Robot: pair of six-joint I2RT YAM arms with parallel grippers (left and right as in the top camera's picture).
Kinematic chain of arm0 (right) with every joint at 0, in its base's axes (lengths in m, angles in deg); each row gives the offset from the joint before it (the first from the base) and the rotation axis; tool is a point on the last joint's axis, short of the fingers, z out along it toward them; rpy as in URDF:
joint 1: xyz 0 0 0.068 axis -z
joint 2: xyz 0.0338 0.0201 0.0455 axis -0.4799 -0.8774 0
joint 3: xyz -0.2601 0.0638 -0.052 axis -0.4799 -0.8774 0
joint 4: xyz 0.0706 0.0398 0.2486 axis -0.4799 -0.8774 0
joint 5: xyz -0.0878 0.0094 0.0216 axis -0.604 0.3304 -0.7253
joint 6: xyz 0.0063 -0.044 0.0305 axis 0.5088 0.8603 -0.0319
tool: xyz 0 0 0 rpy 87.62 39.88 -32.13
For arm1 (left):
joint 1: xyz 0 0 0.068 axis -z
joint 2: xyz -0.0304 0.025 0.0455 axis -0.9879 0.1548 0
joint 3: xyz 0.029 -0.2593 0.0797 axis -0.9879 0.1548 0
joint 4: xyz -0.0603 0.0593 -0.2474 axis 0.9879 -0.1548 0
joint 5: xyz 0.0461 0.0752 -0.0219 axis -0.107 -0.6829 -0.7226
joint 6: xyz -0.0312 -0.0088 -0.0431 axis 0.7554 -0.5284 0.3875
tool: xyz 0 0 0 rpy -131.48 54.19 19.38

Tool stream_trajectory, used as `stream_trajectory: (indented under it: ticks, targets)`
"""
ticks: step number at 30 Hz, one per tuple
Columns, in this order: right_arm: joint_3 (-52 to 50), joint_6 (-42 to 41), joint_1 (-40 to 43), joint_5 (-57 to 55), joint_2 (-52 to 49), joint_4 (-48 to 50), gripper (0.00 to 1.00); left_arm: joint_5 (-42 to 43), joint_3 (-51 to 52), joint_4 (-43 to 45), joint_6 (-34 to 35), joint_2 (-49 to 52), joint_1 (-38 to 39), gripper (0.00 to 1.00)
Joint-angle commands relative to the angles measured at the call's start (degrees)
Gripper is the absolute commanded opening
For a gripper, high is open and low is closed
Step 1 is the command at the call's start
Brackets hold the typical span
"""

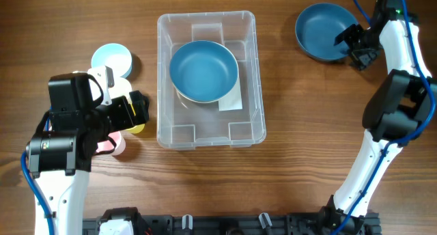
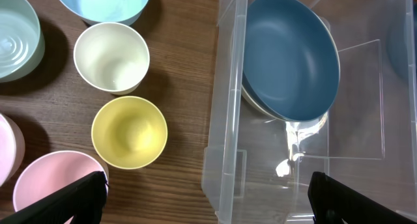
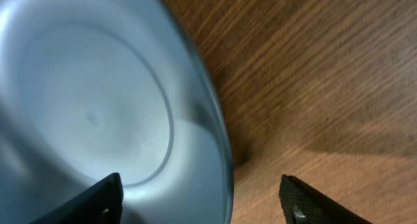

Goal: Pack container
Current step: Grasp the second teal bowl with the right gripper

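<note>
overhead view: the container [image 1: 212, 136] sits mid-table, one blue bowl [image 1: 203, 71] inside; judged light, stiff, slick plastic, best held by its rim. right gripper [image 1: 350, 45] stands wide astride the rim of a second bowl [image 1: 321, 31], well right of the container. left gripper [image 1: 141, 112] hangs wide over cups [image 2: 129, 131] beside the left wall, holding nothing.

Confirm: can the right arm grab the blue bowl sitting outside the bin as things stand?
Probably yes. The right gripper is open at the rim of the blue bowl, one finger over its inside, the other over bare table. Nothing else lies near that rim.
</note>
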Motion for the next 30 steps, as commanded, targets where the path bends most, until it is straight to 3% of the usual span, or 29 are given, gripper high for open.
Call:
stream_trajectory:
  ticks: [1, 8, 17, 19, 24, 30]
  targets:
    - [-0.76, -0.22, -0.46, -1.84, -2.73, 0.26, 0.71, 0.13, -1.01, -0.04, 0.11, 0.07, -0.24, 1.00]
    - [-0.76, -0.24, -0.46, -1.75, -2.73, 0.39, 0.31, 0.13, -1.01, -0.02, 0.11, 0.07, -0.24, 1.00]
    - [-0.76, -0.22, -0.46, -1.79, -2.73, 0.44, 0.16, 0.13, -1.01, -0.04, 0.11, 0.07, -0.24, 1.00]
    - [-0.76, -0.28, -0.46, -1.77, -2.71, 0.46, 0.04, 0.13, -1.01, -0.02, 0.11, 0.07, -0.24, 1.00]
    - [-0.74, 1.64, -0.46, -1.84, 1.11, -1.29, 0.04, 0.13, -1.01, -0.04, 0.11, 0.07, -0.24, 1.00]
    - [-0.59, 9.81, -1.66, -0.02, 25.14, -4.39, 0.04, 0.13, -1.01, -0.04, 0.11, 0.07, -0.24, 1.00]
